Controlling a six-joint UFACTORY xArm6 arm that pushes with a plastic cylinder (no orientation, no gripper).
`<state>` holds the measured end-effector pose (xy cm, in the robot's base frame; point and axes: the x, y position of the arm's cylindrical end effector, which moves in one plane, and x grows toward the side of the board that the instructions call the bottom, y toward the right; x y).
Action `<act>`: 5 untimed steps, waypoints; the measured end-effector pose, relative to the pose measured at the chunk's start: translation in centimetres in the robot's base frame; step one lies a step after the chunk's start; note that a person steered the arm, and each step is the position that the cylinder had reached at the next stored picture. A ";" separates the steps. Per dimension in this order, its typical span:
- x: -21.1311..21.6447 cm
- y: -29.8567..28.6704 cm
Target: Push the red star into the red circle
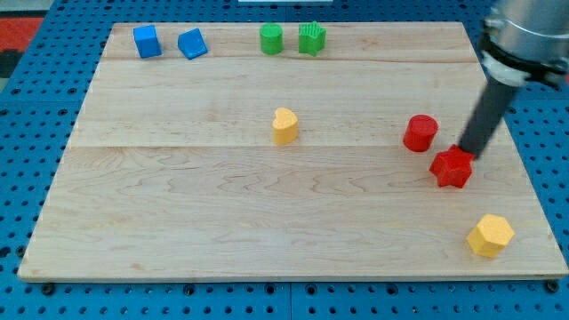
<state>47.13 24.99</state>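
Red star point(452, 167) sits near the worktop's point(178, 222) right edge, the red circle point(420, 132) close by to its upper left. My tip point(464, 153) touches the star's upper-right side, opposite the circle. No pincer exists here, only the rod.

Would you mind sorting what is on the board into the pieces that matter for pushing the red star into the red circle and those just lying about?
Job: red star; red circle; my tip, at the star's upper right edge.
Lying about: yellow heart; yellow hexagon; blue cube; blue wedge; green cylinder; green star.
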 end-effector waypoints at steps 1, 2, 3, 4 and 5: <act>5.0 3.0; 9.0 1.4; 1.6 -1.0; -1.9 -5.9; 1.8 -3.2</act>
<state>48.96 21.78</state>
